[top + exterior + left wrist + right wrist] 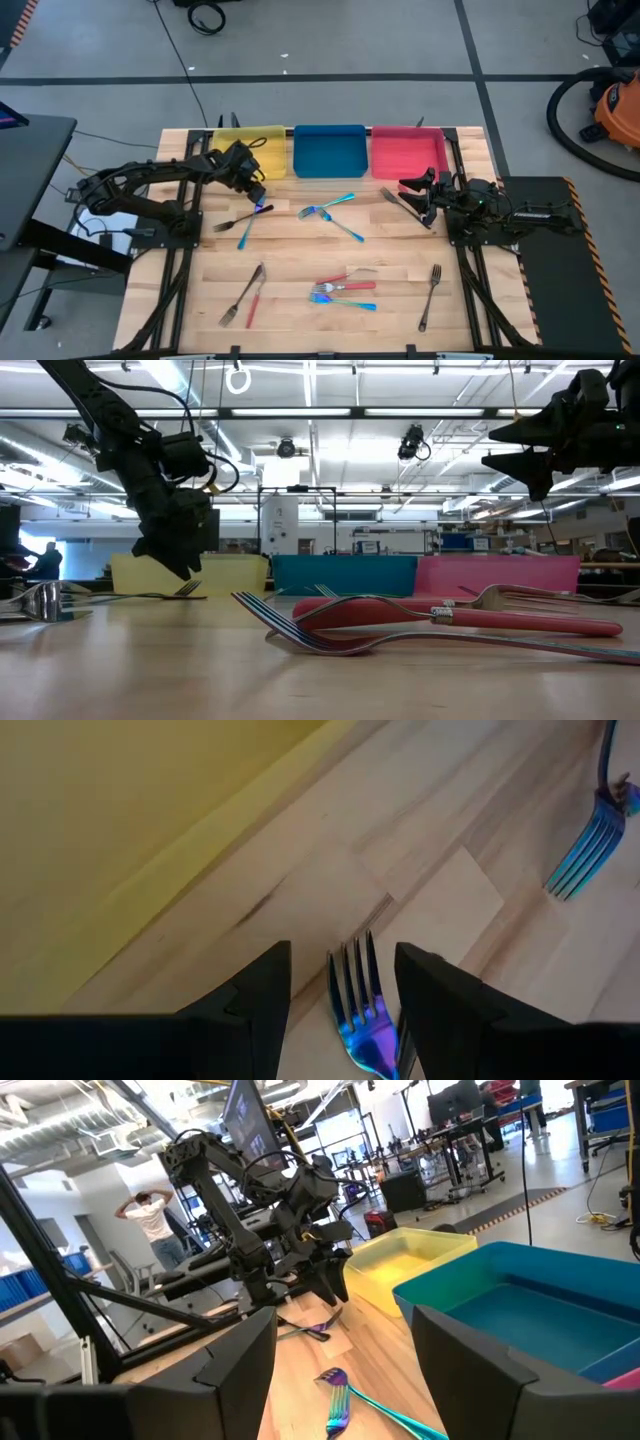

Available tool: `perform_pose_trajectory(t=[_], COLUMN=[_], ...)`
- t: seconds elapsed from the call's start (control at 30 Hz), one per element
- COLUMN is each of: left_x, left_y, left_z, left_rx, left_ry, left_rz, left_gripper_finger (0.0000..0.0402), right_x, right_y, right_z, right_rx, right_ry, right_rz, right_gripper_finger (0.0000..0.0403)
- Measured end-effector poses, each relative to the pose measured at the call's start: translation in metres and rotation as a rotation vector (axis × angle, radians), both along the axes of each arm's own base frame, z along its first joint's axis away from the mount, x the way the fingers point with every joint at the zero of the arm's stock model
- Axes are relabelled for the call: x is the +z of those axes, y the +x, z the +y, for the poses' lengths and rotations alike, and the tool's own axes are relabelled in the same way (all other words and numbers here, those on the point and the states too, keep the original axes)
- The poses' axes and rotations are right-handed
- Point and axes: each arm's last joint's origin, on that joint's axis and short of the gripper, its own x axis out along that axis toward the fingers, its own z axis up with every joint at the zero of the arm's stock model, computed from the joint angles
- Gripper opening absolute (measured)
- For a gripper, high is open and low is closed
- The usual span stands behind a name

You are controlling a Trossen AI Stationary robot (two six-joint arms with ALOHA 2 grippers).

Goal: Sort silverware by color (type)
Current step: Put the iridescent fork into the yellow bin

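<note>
A wooden counter [330, 300] is seen from above, with three trays lined up along its far edge: a yellow tray [250, 148], a blue tray [328, 150] and a red tray [408, 152]. Silverware is scattered over the counter. The left tool [258, 196] is held low just in front of the yellow tray, its fingers [262, 990] spread wide on either side of the tines of a blue fork [358, 1010], which lies flat on the wood and is not gripped. A dark fork [236, 221] lies beside it. Near the middle, two teal forks are crossed. Nearer the front edge, a red-handled fork [345, 286] and a blue-handled fork [345, 300] lie touching; a grey fork [242, 295] and a red knife [253, 300] lie to the left, and another grey fork [430, 296] to the right. The right tool [412, 190] is held above the counter before the red tray, its fingers wide and empty, with a grey piece [402, 205] lying beneath it.
</note>
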Motion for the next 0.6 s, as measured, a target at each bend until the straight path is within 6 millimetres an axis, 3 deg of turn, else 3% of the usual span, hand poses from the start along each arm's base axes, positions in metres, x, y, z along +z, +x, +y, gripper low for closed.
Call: perform_pose_trajectory(t=[0.6], left_x=[-0.0039], left_y=[0.0063], left_z=[-0.0077], left_rx=[0.024], left_ry=[0.016], left_rz=[0.044], left_gripper_finger=[0.0181], right_x=[0.0], right_y=[0.0001], right_z=[0.0006], right_rx=[0.02], right_ry=[-0.002], right_rz=[0.0], right_gripper_finger=[0.0242])
